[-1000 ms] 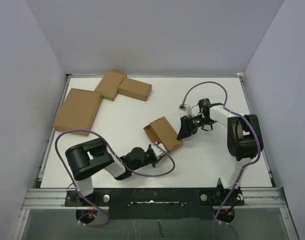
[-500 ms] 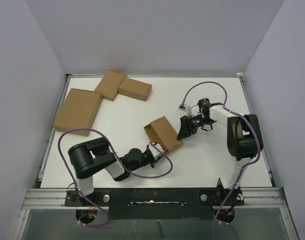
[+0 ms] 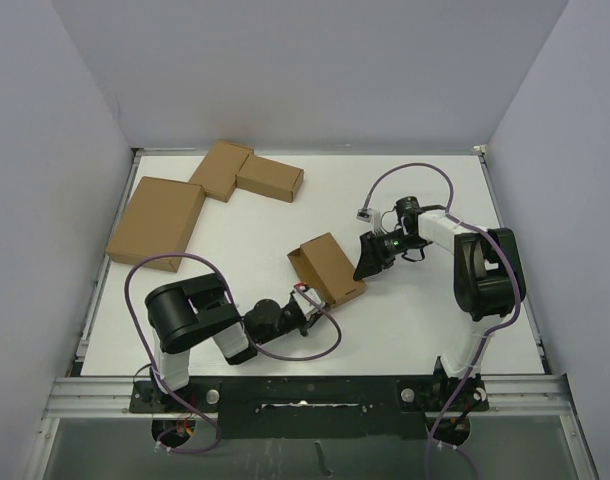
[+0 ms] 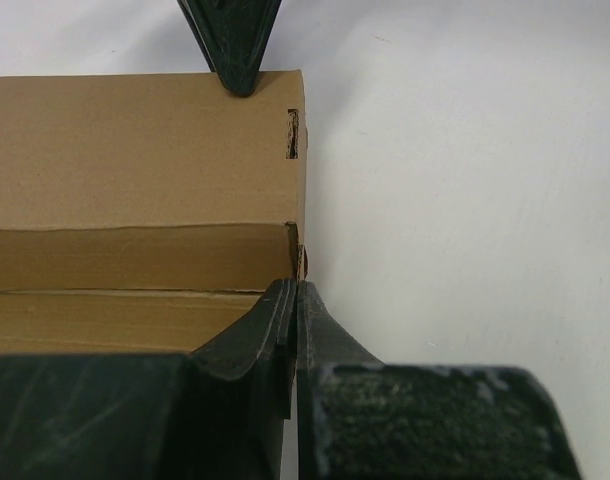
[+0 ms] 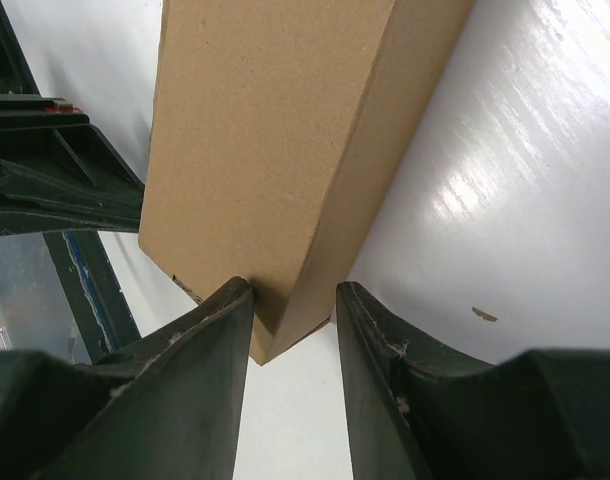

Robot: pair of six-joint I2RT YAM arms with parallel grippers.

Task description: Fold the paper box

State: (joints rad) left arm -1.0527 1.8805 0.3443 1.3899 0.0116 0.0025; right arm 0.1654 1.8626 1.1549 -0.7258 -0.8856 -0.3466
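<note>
The paper box (image 3: 326,268), a small brown carton, lies mid-table with a lighter flap open at its left end. My right gripper (image 3: 368,262) holds its right end. In the right wrist view the jaws (image 5: 290,295) straddle a corner of the box (image 5: 255,130), one fingertip on the top face and the other against the side. My left gripper (image 3: 308,298) is shut at the near edge. In the left wrist view its closed tips (image 4: 296,290) touch the box (image 4: 135,150) at its end edge, with nothing visibly between them.
A large flat brown carton (image 3: 157,221) lies at the back left, beside two small cartons (image 3: 247,172) that touch at a corner. A small white camera mount sits on the right gripper. Purple cables loop off both arms. White walls enclose the table.
The left arm's elbow has swung to the right while its shut gripper stayed at the box's near edge. The box and the right arm have not visibly moved.
</note>
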